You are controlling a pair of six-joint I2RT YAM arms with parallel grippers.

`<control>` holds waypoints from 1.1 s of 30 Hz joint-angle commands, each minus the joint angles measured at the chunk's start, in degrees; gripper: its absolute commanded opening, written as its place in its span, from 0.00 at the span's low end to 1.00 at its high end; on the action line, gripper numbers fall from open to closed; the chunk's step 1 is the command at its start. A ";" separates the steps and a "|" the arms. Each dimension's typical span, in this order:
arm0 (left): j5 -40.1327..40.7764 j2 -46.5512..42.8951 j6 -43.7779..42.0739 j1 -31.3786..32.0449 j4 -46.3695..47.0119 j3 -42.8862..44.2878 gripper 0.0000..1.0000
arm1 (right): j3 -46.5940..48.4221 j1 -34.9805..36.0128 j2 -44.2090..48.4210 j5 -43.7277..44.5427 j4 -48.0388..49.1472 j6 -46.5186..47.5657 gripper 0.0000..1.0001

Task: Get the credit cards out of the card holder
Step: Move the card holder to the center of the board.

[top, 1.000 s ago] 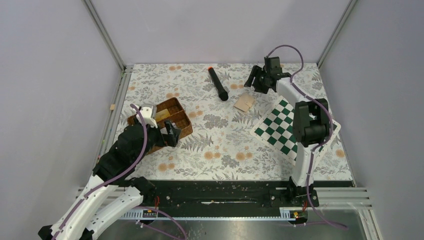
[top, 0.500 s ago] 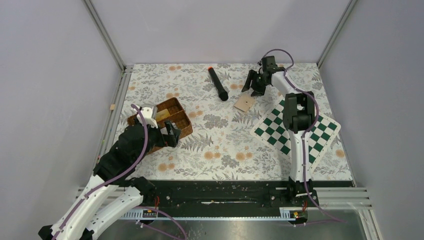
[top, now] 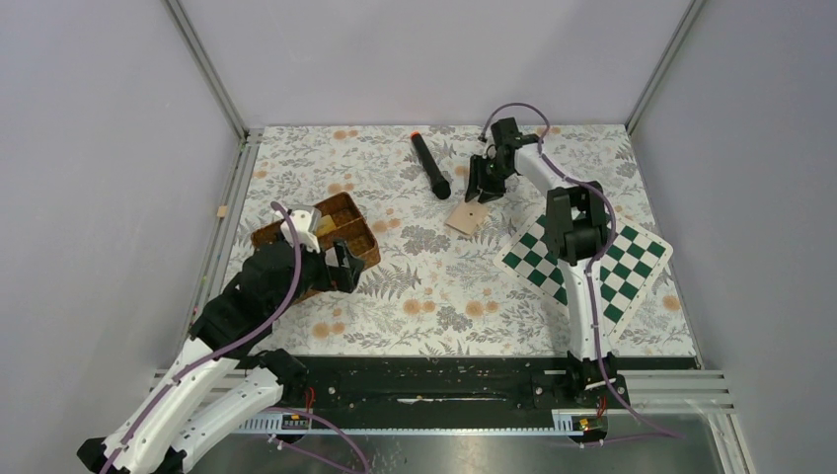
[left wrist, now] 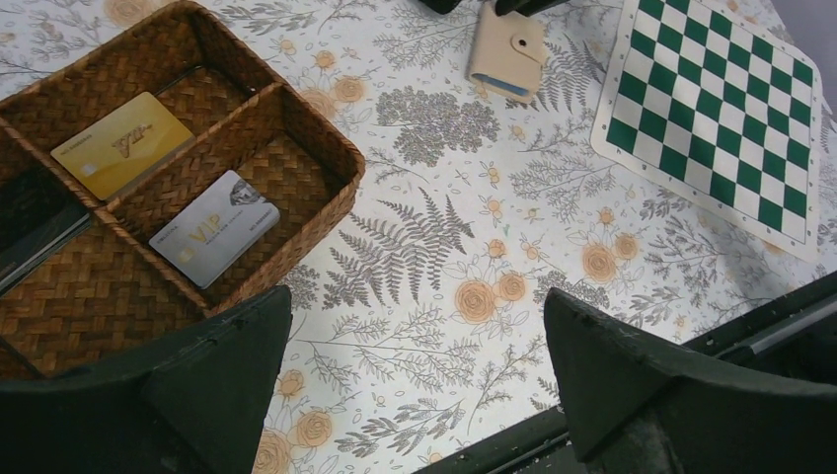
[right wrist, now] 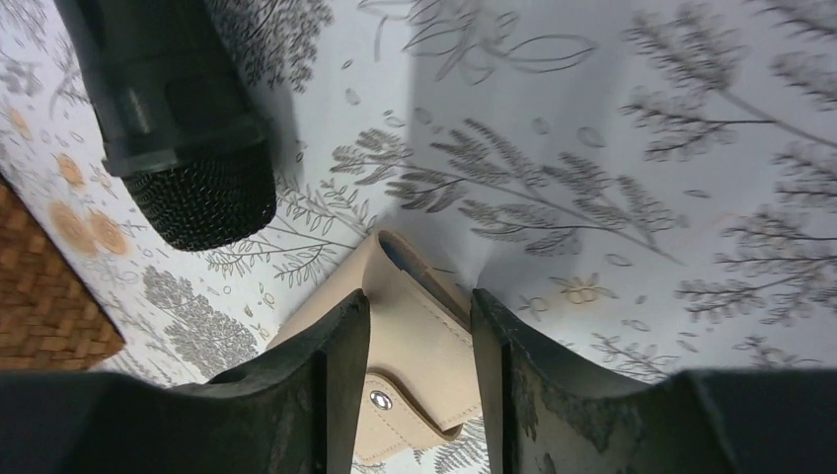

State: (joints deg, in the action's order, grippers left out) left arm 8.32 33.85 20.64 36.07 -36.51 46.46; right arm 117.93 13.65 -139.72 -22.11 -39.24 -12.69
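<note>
Two cards, a gold card (left wrist: 120, 145) and a grey card (left wrist: 214, 226), lay in the basket (left wrist: 336, 163) at left, near the wide-open left end effector (left wrist: 413, 316). Toward the far side, the card holder (top: 464, 218) lay on the counter (left wrist: 444, 227) beneath the half-closed right end effector (right wrist: 419, 306); whether it was gripped could not be told.

The right end effector (top: 481, 190) hangs over the card holder (top: 464, 218), near a black microphone (top: 430, 167).

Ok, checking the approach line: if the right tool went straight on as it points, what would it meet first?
The card holder: its end sits between the fingers of the right tool; whether they touch it is unclear.
</note>
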 commanded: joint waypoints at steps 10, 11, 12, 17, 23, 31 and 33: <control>-5.03 -0.84 2.64 0.15 0.58 0.06 0.96 | -12.95 10.74 10.24 6.66 -1.01 15.35 0.39; -5.79 -0.44 3.35 0.21 0.38 0.03 0.95 | -14.91 11.49 11.65 5.66 0.18 16.14 0.39; -6.87 -0.07 4.03 0.19 0.03 0.16 0.94 | -17.06 12.19 13.06 4.47 1.52 17.14 0.39; -12.10 0.76 6.37 0.25 -0.47 1.00 0.91 | -25.69 16.02 17.98 3.43 5.24 22.99 0.38; -11.80 0.63 9.25 0.26 -0.03 -0.53 0.90 | -30.84 22.73 20.75 3.13 3.60 29.69 0.37; -16.88 0.78 13.75 0.98 4.66 -7.15 0.84 | -42.85 25.10 32.94 2.18 16.01 22.06 0.39; -17.07 0.66 15.16 1.19 5.99 -8.72 0.83 | -45.67 25.09 36.95 5.06 18.24 15.96 0.47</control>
State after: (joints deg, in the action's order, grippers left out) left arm -6.11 35.00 32.23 36.73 -35.83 39.70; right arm 75.85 39.44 -111.74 -19.35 -27.57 11.46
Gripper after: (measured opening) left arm 0.841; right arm 0.416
